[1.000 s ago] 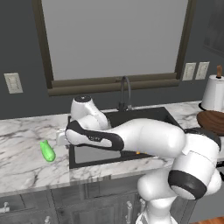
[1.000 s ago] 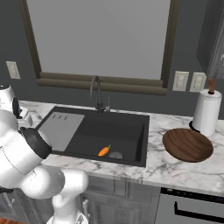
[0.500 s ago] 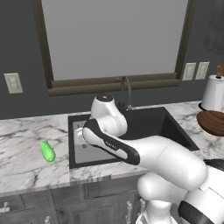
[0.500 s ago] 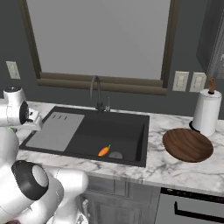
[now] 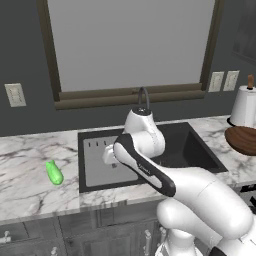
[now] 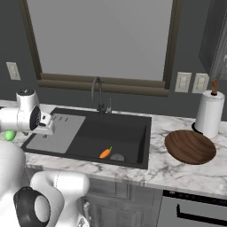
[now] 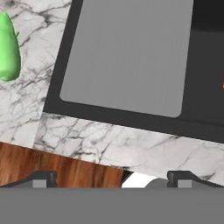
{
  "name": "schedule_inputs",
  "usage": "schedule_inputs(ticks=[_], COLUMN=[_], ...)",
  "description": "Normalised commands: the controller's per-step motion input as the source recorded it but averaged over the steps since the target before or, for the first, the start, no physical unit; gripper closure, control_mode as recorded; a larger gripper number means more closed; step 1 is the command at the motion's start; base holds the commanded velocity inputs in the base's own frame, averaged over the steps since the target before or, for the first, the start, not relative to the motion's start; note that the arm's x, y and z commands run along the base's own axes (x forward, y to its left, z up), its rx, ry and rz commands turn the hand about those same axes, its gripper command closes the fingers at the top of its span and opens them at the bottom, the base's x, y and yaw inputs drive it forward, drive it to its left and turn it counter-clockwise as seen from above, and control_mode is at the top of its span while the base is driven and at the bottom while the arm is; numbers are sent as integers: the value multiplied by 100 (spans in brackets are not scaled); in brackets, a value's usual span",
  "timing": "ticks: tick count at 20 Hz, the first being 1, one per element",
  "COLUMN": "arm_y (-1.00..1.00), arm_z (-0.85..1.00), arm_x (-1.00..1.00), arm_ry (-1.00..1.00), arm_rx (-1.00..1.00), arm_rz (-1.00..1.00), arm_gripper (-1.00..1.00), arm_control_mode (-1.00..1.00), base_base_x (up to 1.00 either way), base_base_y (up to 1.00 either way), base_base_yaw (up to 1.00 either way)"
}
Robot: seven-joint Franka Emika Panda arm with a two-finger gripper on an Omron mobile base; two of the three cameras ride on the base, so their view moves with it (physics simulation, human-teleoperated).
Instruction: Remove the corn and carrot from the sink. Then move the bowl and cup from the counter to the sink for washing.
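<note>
- the corn point(image 5: 54, 172) is lying out on the counter point(image 5: 30, 175), so the first removal is looking done; the carrot point(image 6: 105, 153) is sitting in the sink point(image 6: 133, 153) and is the step in hand
- the gripper point(image 7: 112, 178) is hovering above the sink's near rim by the grey drainboard point(image 7: 124, 57), fingers point(image 7: 41, 178) spread wide and grasping nothing
- in the hand view the corn is lying up and to the left of the fingers on the marble; a sliver of orange at the right edge is probably the carrot, too little to be sure
- the next move is calling for a swing across to the deep basin, a descent onto the carrot, then a close across its narrow body
- the carrot is looking tiny, orange and tapered with a small green top, lying just beside the round drain point(image 6: 117, 157)
- the bowl point(image 6: 190, 146) is waiting well to the far side, next to the paper towel roll point(image 6: 208, 113); i cannot make out the cup
</note>
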Motion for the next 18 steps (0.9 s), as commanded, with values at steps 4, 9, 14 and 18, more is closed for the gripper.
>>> schedule_inputs(ticks=[4,9,14,18], arm_y=[-55,-55,-55,-53], arm_z=[10,7,2,0], arm_x=[-6,-8,-9,-2], arm_ry=[1,1,3,4], arm_rx=[0,0,0,0], arm_rz=[-3,-6,-8,-5], arm_gripper=[-100,-100,-100,-100], arm_control_mode=[-100,-100,-100,-100], base_base_x=[0,0,0,0], base_base_y=[0,0,0,0], base_base_yaw=[0,0,0,0])
